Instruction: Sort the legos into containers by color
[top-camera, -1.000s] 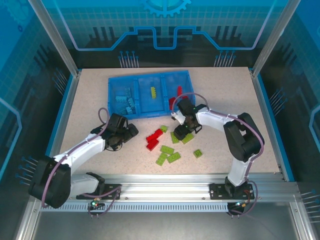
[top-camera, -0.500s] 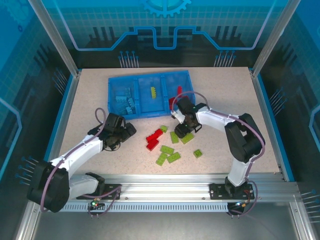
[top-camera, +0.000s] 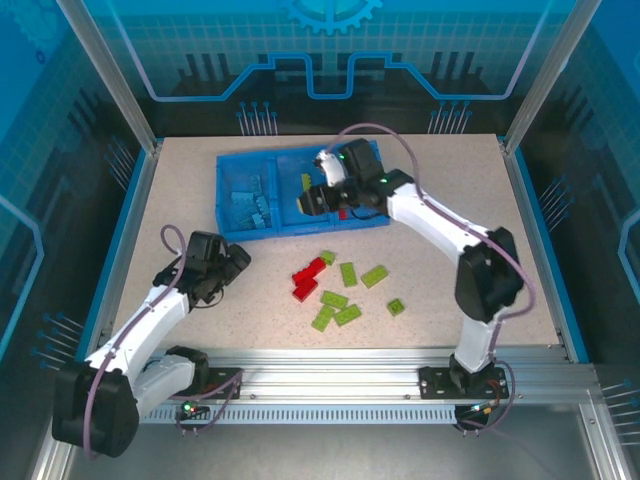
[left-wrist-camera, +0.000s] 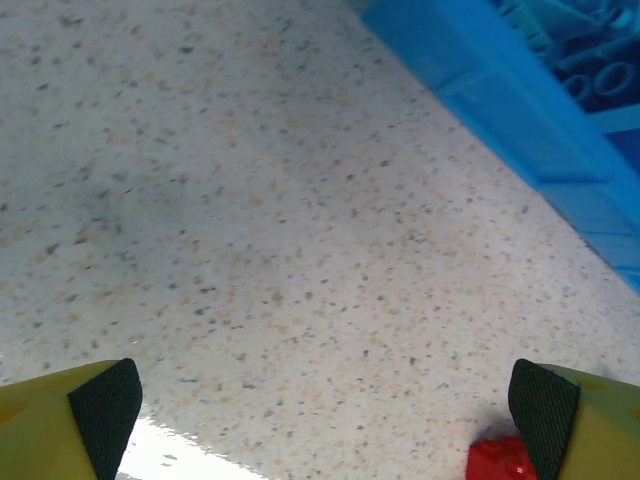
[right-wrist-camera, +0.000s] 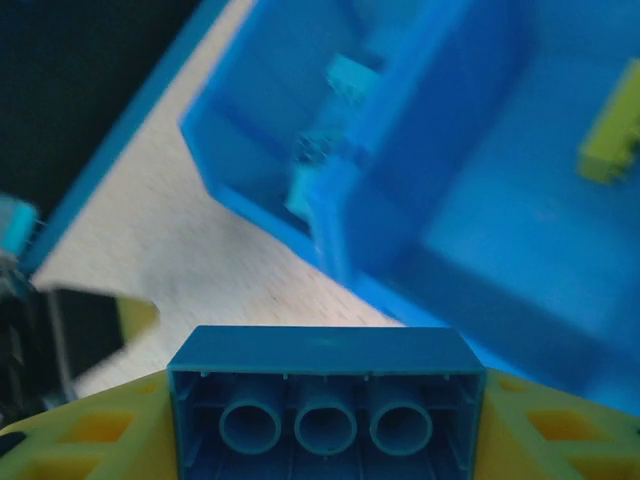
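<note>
Blue brick (right-wrist-camera: 325, 395) is held pinched between the yellow fingers (right-wrist-camera: 90, 435) of the right gripper (top-camera: 316, 198), hollow underside facing the wrist camera, above the middle compartment of the tray (top-camera: 221, 195). Light blue bricks (top-camera: 248, 205) are noted in the left compartment and a lime brick (top-camera: 306, 182) in the middle. Red bricks (top-camera: 308, 277) and lime bricks (top-camera: 340, 300) are scattered on the table (top-camera: 450, 200) near the tray. Left gripper (left-wrist-camera: 325, 400) is spread wide over bare table.

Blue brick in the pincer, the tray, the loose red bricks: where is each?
blue brick (right-wrist-camera: 322, 400), right wrist view, its hollow underside.
tray (top-camera: 220, 195), top view, its left wall.
red bricks (top-camera: 310, 270), top view, middle of the cluster.
</note>
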